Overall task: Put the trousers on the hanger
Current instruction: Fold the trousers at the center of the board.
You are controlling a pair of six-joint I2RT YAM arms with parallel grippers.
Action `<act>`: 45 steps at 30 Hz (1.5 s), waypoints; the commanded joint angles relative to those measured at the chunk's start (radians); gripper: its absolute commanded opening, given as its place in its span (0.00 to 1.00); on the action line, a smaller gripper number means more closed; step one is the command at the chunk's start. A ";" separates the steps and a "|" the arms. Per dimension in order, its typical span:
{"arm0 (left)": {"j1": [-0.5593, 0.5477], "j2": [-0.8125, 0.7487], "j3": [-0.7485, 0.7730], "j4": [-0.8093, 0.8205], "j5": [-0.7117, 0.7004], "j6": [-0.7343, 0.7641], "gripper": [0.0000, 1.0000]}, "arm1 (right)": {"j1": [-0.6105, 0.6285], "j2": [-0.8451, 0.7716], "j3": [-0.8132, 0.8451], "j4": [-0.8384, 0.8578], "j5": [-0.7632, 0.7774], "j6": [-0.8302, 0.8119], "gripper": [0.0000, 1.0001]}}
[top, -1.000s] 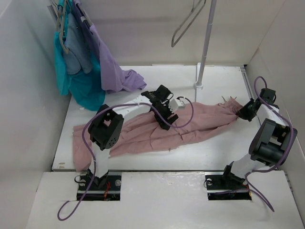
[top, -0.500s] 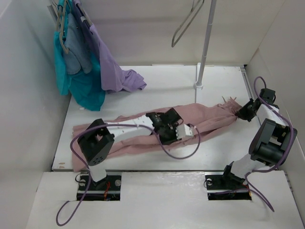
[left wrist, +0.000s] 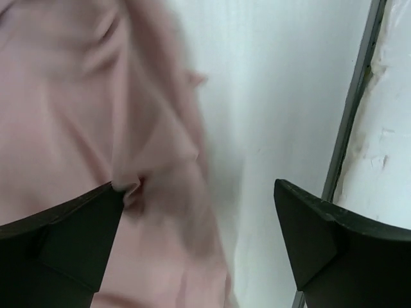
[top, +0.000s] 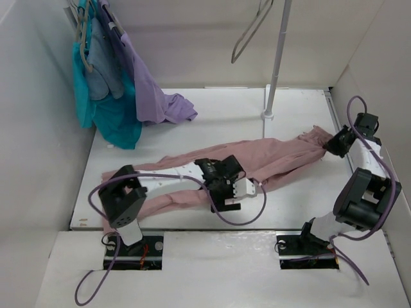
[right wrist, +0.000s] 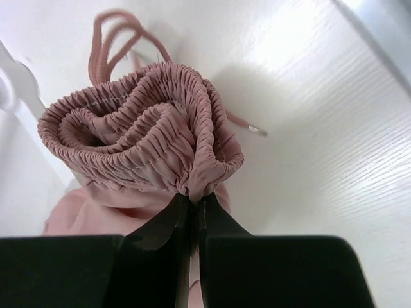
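Note:
The dusty-pink trousers (top: 276, 157) lie stretched across the table from front left to back right. My right gripper (top: 335, 145) is shut on the gathered waistband (right wrist: 141, 122), pinched between the fingertips (right wrist: 196, 200); the drawstrings (right wrist: 122, 32) trail behind it. My left gripper (top: 228, 200) is open, low over the front edge of the trouser legs. In the left wrist view the pink fabric (left wrist: 77, 128) reaches the left finger (left wrist: 64, 237), and white table lies between the jaws. The grey hanger (top: 252, 32) hangs at the top back, apart from both grippers.
A teal garment (top: 109, 122) and a lilac garment (top: 151, 96) hang on pale hangers at the back left. A white pole (top: 276, 58) stands on a base (top: 268, 115) behind the trousers. White walls close in on both sides.
My left gripper has moved forward, from over the middle of the trousers to their front edge. My right gripper has drawn the waistband a little back and right.

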 commanded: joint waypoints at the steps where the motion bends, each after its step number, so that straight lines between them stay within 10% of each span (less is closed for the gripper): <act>1: 0.059 -0.201 0.056 -0.080 0.052 -0.001 1.00 | -0.003 -0.101 0.108 0.048 0.113 -0.012 0.00; 8: 0.245 -0.493 -0.061 -0.117 0.071 -0.013 1.00 | -0.003 -0.193 0.245 -0.006 0.187 -0.042 0.00; 16: 0.700 -0.507 -0.278 -0.036 -0.055 -0.050 0.96 | 0.125 -0.312 0.418 -0.044 0.400 -0.116 0.00; 26: 0.744 -0.455 -0.361 0.015 -0.118 -0.127 0.96 | 0.593 -0.312 0.640 -0.121 0.944 -0.196 0.00; 31: 0.777 -0.374 -0.402 0.068 -0.097 -0.088 0.56 | 0.954 -0.312 0.605 -0.092 1.145 -0.211 0.00; 36: 0.877 -0.311 -0.387 0.082 -0.065 -0.065 0.49 | 1.516 -0.185 0.524 -0.049 1.401 -0.121 0.00; 45: 1.021 -0.330 -0.387 0.082 0.018 -0.047 0.50 | 1.785 0.197 0.622 -0.015 1.166 0.096 0.00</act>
